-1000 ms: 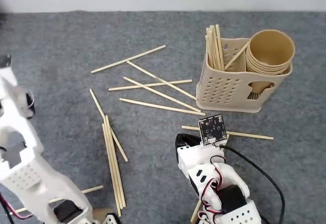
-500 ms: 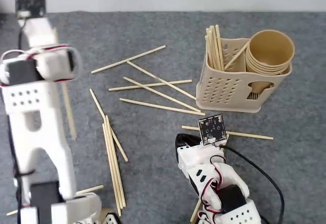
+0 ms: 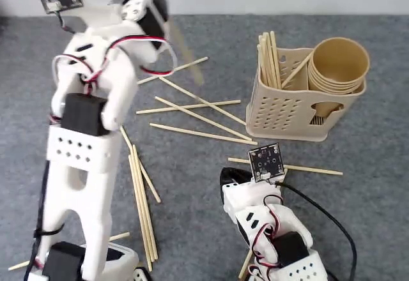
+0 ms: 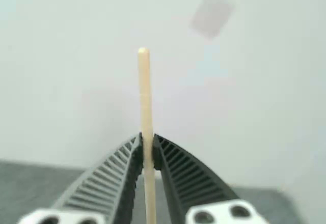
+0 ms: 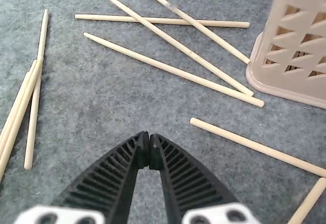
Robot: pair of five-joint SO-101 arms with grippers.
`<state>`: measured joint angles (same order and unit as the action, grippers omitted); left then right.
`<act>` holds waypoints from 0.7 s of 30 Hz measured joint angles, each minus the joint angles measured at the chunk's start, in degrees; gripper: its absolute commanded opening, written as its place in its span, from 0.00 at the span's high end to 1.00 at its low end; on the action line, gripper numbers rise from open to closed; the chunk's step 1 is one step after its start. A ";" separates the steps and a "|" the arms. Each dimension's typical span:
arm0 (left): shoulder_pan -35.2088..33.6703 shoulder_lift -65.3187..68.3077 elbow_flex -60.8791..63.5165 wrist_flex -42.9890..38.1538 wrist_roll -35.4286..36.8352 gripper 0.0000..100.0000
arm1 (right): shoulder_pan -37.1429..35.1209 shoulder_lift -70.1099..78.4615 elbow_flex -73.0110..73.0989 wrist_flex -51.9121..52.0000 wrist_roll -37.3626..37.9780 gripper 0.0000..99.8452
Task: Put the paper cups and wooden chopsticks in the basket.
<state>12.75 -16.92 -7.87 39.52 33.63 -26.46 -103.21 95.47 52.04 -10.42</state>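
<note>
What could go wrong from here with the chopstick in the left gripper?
1. The left gripper pinches the chopstick with a long end sticking out, so it may pivot or slip loose.
2. In the basket, cups fill one compartment and a leaning bundle crowds the other. The chopstick could catch on the rim or the bundle and drop outside.

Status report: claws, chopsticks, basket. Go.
Left claw shut on one chopstick, high over the mat. Right claw shut, empty, low. Paper cups in basket; loose chopsticks on mat. Nothing blocks basket.
</note>
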 measured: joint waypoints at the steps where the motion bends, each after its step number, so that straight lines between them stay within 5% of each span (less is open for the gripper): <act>1: 1.49 0.00 0.00 -2.29 0.88 0.99 | 0.00 0.00 0.00 0.00 0.00 0.99; 9: 11.96 4.22 3.60 -20.48 1.85 0.99 | 0.00 0.00 0.00 0.00 0.00 0.99; 21: 16.62 18.64 3.60 -33.32 1.76 0.99 | 0.00 0.00 0.00 0.00 0.00 0.99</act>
<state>29.36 1.71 -4.26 6.20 35.38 -26.46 -103.21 95.47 52.04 -10.42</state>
